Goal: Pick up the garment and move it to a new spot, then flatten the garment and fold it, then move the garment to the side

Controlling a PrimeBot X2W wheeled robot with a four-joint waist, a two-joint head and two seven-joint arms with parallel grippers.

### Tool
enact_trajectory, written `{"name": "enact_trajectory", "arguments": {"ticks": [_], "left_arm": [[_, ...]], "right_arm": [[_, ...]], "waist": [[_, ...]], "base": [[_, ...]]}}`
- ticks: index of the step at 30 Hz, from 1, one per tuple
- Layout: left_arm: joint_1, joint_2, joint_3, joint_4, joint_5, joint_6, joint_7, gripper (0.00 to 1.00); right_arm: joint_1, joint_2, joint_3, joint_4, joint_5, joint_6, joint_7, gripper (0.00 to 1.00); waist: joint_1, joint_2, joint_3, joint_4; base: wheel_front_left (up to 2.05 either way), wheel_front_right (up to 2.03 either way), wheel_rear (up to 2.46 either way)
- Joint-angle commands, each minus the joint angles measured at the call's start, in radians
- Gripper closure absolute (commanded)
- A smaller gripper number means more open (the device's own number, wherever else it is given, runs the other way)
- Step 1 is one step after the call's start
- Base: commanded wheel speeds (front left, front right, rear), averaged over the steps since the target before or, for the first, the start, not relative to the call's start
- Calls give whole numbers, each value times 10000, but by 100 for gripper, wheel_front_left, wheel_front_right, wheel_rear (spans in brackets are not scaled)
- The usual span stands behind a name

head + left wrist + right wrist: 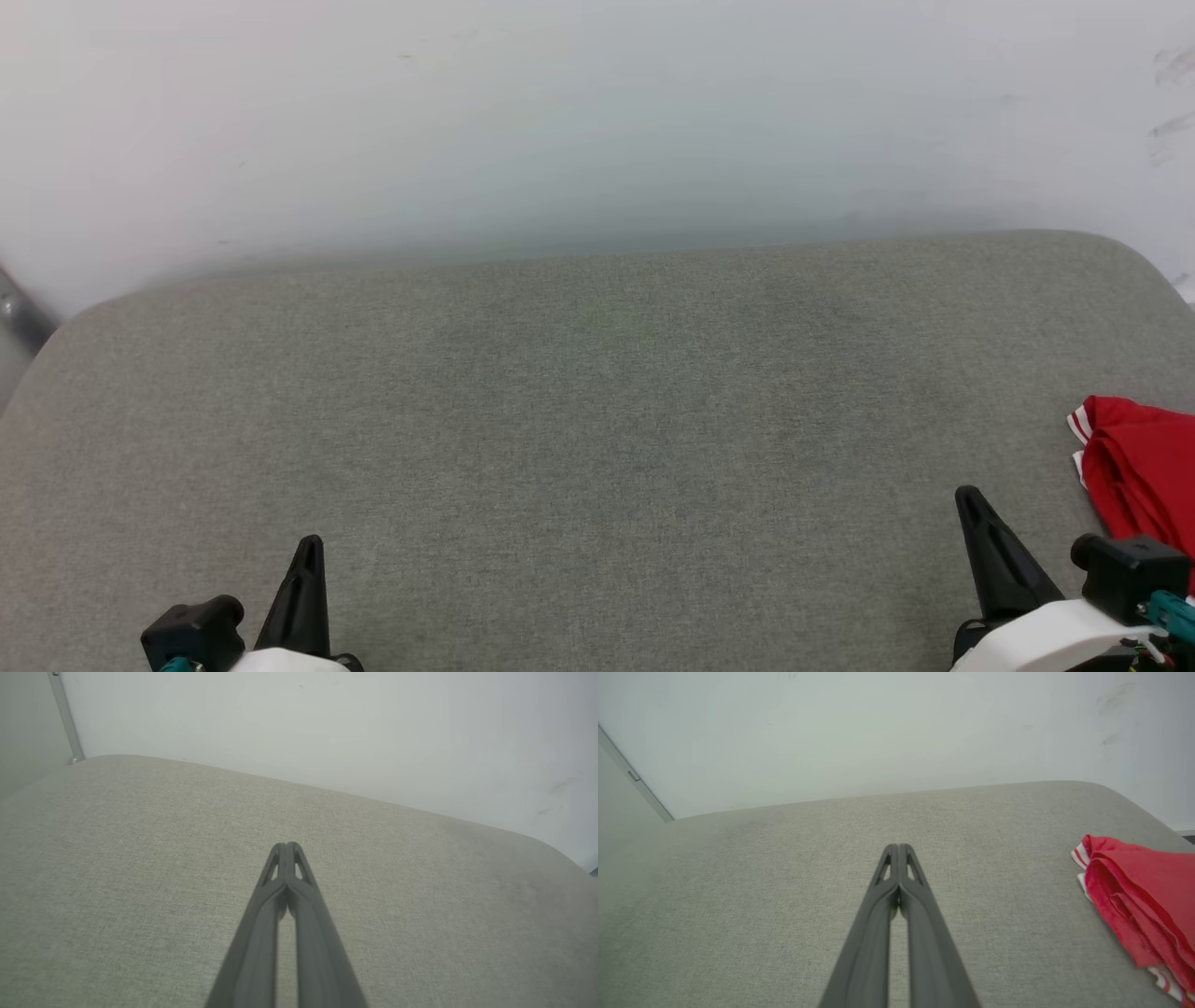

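The left gripper (286, 846) and right gripper (899, 848) have fingers pressed together, empty, above the grey worktop (597, 420); the red shirt (1143, 900) lies bunched at its right edge.

The grey fabric worktop (597, 420) lies open across its middle and left. The red garment (1144, 467) blocks the right edge. A pale wall (597, 112) closes the far side; a metal post (19, 313) stands at the far-left corner.
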Motion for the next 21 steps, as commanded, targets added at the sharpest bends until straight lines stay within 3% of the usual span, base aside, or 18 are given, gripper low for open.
{"name": "enact_trajectory", "arguments": {"ticks": [1, 21], "left_arm": [[-282, -13, 213, -76, -358, -118, 84, 100], [-843, -733, 1114, 529, -2897, -1016, 901, 100]], "right_arm": [[-274, 2, -40, -51, 515, -1, 11, 100], [-819, 28, -228, 707, 4142, -2, 172, 100]], "waist": [[0, 0, 4, 10], [0, 0, 74, 113]], "base": [[0, 0, 0], [0, 0, 0]]}}
